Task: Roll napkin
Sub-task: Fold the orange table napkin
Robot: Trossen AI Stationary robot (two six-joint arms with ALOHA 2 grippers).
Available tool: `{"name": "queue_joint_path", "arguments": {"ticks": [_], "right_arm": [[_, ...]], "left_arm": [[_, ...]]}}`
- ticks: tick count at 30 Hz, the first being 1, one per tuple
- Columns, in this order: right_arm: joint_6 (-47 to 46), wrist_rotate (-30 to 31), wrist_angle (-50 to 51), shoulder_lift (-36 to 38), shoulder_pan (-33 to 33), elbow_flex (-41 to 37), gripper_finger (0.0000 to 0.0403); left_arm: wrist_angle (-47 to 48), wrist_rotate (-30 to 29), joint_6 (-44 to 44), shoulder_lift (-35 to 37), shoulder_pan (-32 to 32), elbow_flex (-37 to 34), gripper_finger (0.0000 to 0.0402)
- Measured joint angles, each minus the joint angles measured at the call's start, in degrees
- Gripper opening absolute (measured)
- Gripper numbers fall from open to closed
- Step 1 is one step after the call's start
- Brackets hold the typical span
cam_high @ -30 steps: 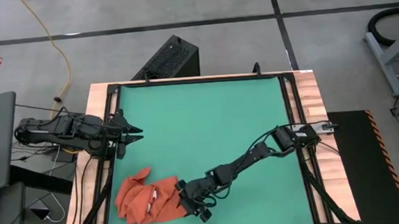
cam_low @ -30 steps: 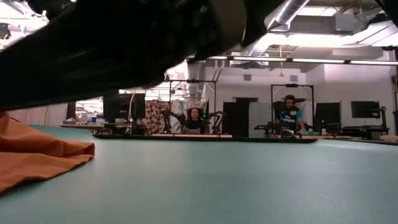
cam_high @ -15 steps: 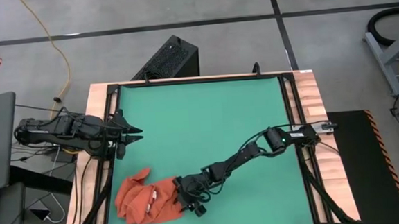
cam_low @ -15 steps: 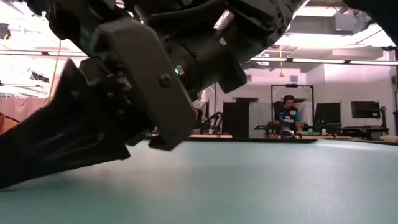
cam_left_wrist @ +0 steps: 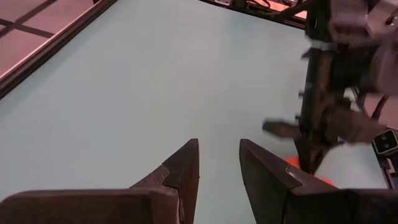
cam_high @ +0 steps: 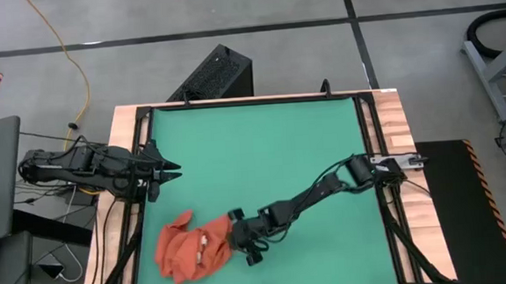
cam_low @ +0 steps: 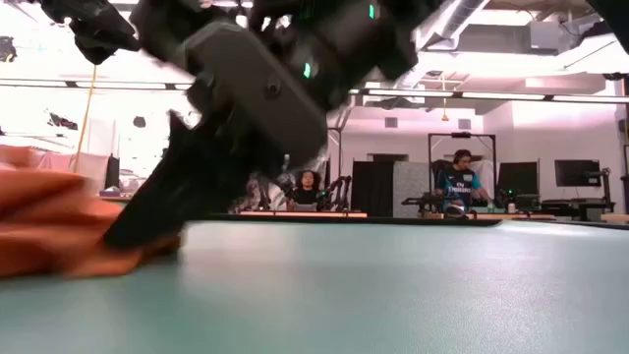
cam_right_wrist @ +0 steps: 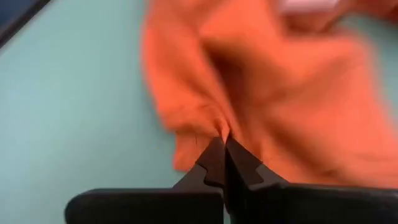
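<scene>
Pinching a fold at the napkin's (cam_high: 189, 252) edge, the right tool (cam_high: 237, 232) has its two dark fingers pressed together on the orange-red cloth; the right wrist view shows the fabric puckering up just where the fingertips (cam_right_wrist: 222, 149) meet. That grip sits on the side of the cloth nearest the middle of the counter (cam_high: 262, 150), probably because an edge caught there can be carried over the rest of the fabric to begin a roll.

The napkin lies bunched, not flat, near the front left part of the green counter, with a small white tag (cam_high: 204, 241) showing on its upper surface. In the low view the cloth (cam_low: 59, 231) is heaped in several folds, and the right tool (cam_low: 147, 228) comes down onto it at a slant with its tip low against the counter surface, which suits catching a thin layer without lifting the whole heap.

The left tool (cam_high: 172, 170) waits apart from the cloth, above the counter's left edge, its fingers spread with a clear gap and holding nothing. From its own camera the fingers (cam_left_wrist: 180, 171) point across bare green surface toward the right arm (cam_left_wrist: 326, 106), so it seems parked where it will not obstruct the work yet could reach in to steady the cloth.
</scene>
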State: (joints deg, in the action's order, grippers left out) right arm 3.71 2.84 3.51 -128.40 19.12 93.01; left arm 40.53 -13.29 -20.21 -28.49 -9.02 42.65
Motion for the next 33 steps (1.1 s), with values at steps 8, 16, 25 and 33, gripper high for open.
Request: {"name": "queue_joint_path", "arguments": {"ticks": [8,16,25,33], "right_arm": [[2.1,24.7,10.5,21.2,-0.7,0.4,0.0005],[0.1,35.9,13.2,33.9,-6.1,0.5,0.0003],[-10.6,41.4,21.1,37.8,-14.1,0.5,0.0003],[-22.1,42.6,41.3,38.1,-18.8,0.5,0.0004]], "left_arm": [[-1.7,2.6,-0.4,0.0,0.0,0.0,0.0106],[-9.7,3.3,1.4,-1.2,0.0,-0.8,0.0106],[-21.3,3.0,6.5,-10.9,-1.2,-5.1,0.0105],[-39.9,-0.7,7.1,-25.9,-6.3,-12.0,0.0104]]}}
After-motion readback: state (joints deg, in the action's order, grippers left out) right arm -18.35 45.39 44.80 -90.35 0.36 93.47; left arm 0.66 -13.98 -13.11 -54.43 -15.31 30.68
